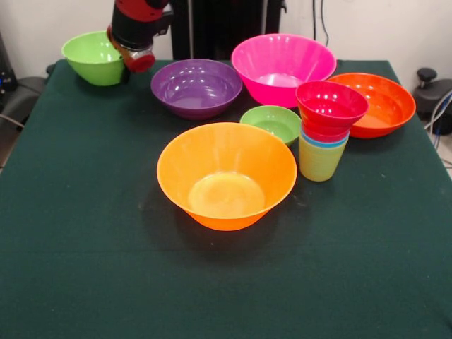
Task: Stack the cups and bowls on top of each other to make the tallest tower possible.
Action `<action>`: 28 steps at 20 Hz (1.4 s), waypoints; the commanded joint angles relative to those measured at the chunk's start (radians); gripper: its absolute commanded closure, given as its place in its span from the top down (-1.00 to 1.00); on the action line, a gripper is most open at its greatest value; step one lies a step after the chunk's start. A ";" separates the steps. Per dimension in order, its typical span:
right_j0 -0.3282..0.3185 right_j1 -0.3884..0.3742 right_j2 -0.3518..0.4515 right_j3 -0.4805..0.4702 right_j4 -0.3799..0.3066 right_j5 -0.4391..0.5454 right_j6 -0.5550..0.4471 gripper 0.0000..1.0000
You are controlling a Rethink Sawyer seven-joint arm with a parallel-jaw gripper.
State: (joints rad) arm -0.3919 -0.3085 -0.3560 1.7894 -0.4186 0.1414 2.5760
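The tower (323, 134) stands right of centre: a yellow-green cup (318, 161) lowest, a blue cup's rim (323, 142) and a red cup (325, 131) nested in it, and a small red bowl (331, 104) on top. Around it rest the big orange bowl (227, 175), a small green bowl (272, 122), the purple bowl (196, 87), the pink bowl (283, 67) and the red-orange bowl (378, 104). At the far left corner a lime green bowl (92, 58) sits slightly tilted. My gripper (127, 68) is right against that bowl's right rim, a black fingertip showing below the wrist.
A dark green cloth (85, 233) covers the table. A black stand (212, 28) rises behind the far edge. Cables and dark gear (432, 92) lie off the right side.
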 commanded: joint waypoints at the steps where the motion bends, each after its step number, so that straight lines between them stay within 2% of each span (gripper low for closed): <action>1: -0.033 -0.007 0.138 -0.087 -0.052 0.034 -0.080 -1.00; 4: -0.050 -0.062 0.166 -0.078 -0.046 0.097 -0.111 -1.00; 8: -0.031 -0.149 0.175 -0.082 -0.030 0.193 -0.144 -1.00; 13: -0.005 -0.214 0.195 -0.150 -0.005 0.358 -0.192 -1.00; 20: 0.004 -0.252 0.245 -0.238 0.007 0.540 -0.211 -1.00; 28: -0.028 -0.244 0.336 -0.352 0.017 0.690 -0.239 -1.00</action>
State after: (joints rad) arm -0.4218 -0.5590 -0.2101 1.5922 -0.4288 0.6858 2.5762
